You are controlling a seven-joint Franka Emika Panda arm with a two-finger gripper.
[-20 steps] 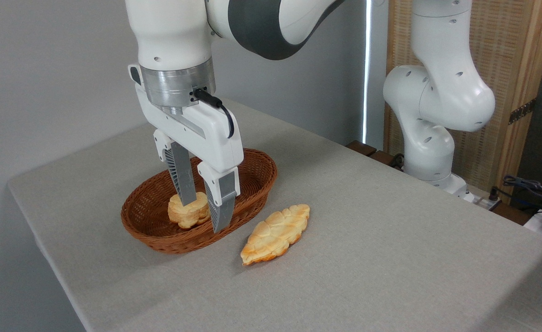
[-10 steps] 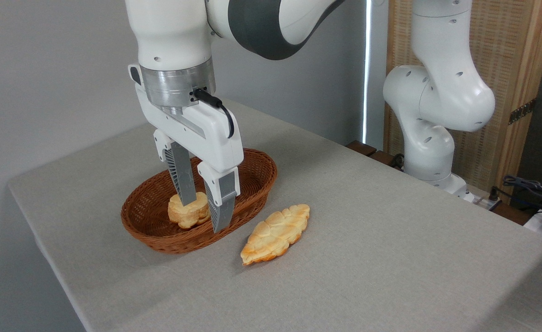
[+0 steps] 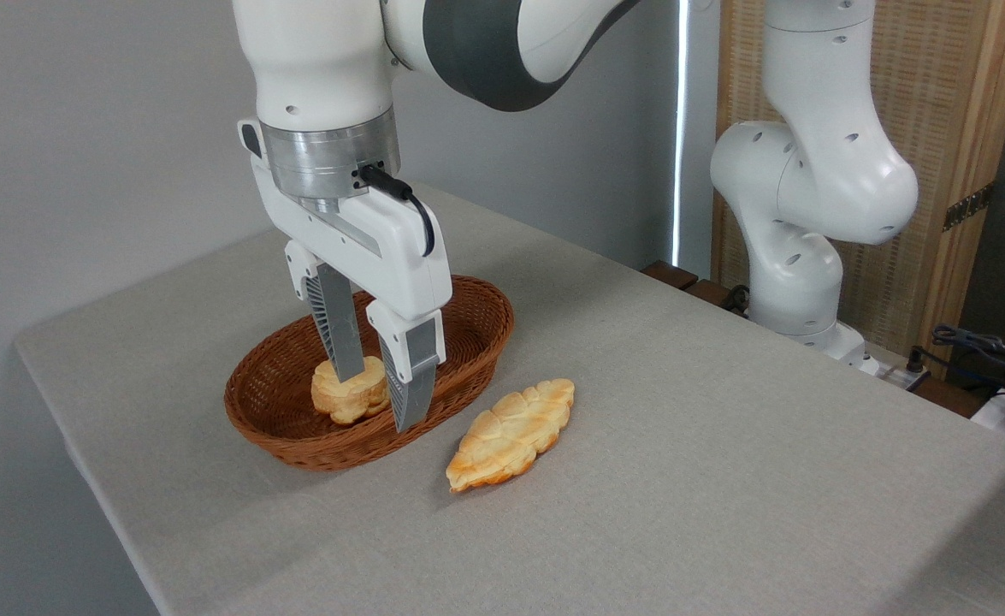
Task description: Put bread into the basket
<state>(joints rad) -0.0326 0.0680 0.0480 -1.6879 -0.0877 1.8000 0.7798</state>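
Hovering above bun in basket, end effector spread; loaf beside

1. The oval woven wicker basket was reddish-brown.
2. The small round bun and the long leaf-shaped loaf were golden-brown with a lumpy pattern.
3. The cloth-covered table was plain grey.
4. The ribbed fingers were grey.

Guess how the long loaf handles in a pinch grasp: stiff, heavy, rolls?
The long loaf lies flat on the table, so it probably won't roll. Its lumpy crust should resist slipping. Gripped off-centre, its pointed ends may sag or tilt.
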